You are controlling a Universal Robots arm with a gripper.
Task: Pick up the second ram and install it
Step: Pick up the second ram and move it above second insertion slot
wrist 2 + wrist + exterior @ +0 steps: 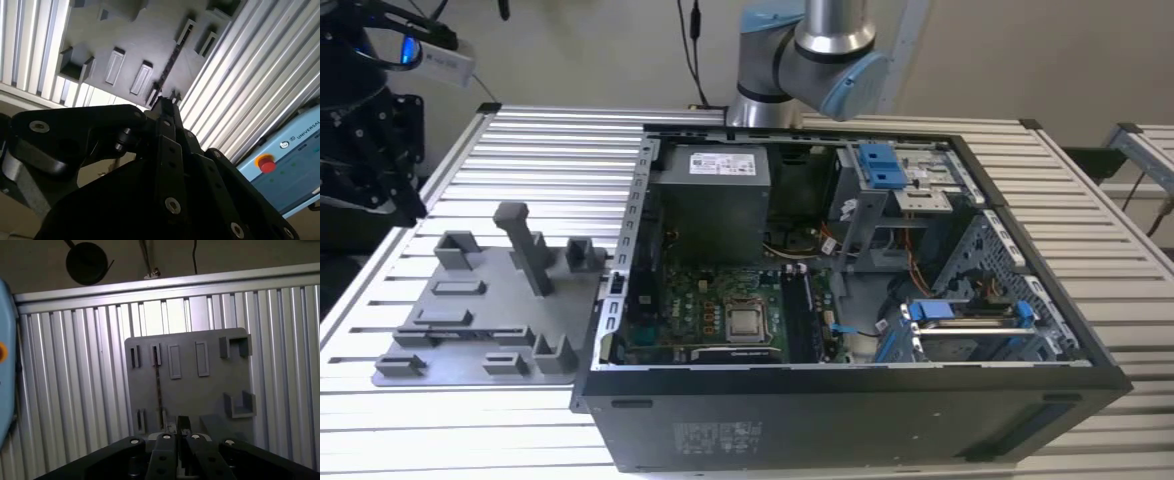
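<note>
At the exterior view's left, a grey holder plate (480,320) with several posts and brackets lies flat on the ribbed metal tabletop (534,150). In the upper left of that frame hangs a black apparatus (360,130) with a small blue light (I cannot tell which part it is). In the middle and towards the exterior view's right stands the open computer case (854,390), and its green motherboard (720,310) is in plain sight. The grey arm (814,60) rises behind the case, at the upper middle of the frame.

In both wrist views the second ram (158,385) (170,62) stands on its edge on the holder plate (it looks like a thin dark line), with each end between a pair of small brackets. The pincer (177,424) (168,97) hovers above the plate, in line with the near end of the stick and apart from it. Its fingers leave a narrow gap with nothing between them. A light blue box with a red button (280,160) lies beside the tabletop.
</note>
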